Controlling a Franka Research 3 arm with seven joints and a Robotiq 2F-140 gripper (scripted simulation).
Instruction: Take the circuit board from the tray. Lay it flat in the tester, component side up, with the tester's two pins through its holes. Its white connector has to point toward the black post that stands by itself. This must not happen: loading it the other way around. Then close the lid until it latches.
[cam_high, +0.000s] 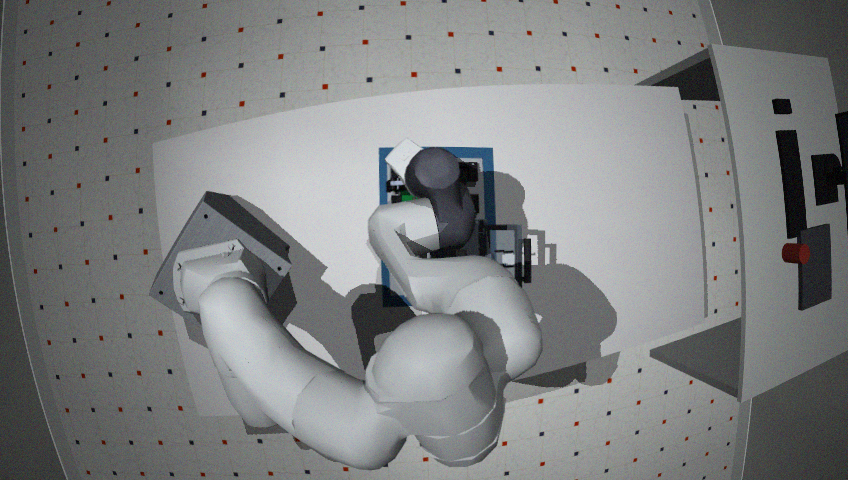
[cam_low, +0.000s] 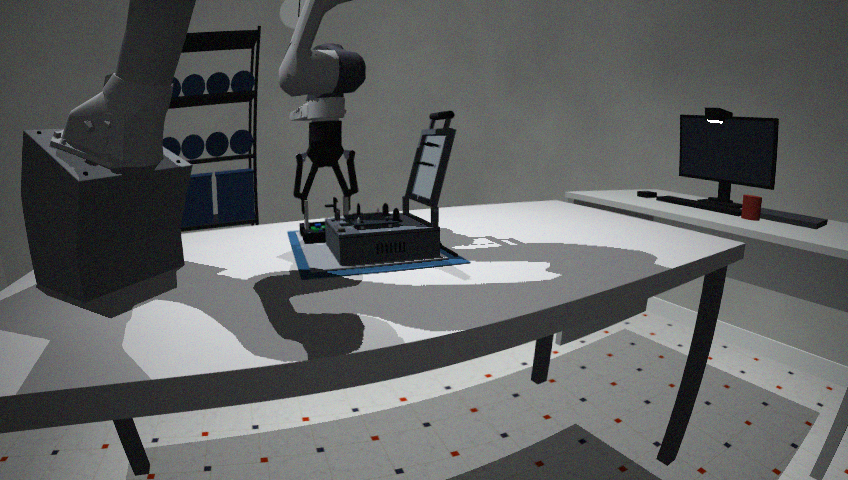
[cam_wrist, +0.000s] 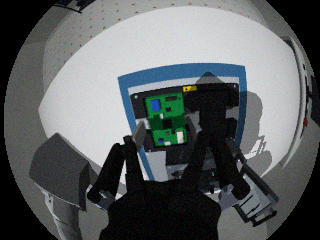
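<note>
The green circuit board (cam_wrist: 166, 119) lies component side up in a small black tray (cam_low: 313, 230), left of the tester on a blue mat (cam_low: 374, 261). A sliver of the board shows beside the arm in the overhead view (cam_high: 406, 196). The dark tester (cam_low: 383, 237) has short black posts on top, and its lid (cam_low: 429, 166) stands open and upright at its right side. My gripper (cam_low: 325, 199) hangs straight down above the tray, open and empty, with its fingertips a little above the board. In the wrist view the fingers frame the board's near edge.
My arm's grey base block (cam_low: 98, 214) stands on the table's left. A shelf with blue rolls (cam_low: 208, 130) is behind the table. A side desk holds a monitor (cam_low: 727, 151) and a red cup (cam_low: 751, 206) at the right.
</note>
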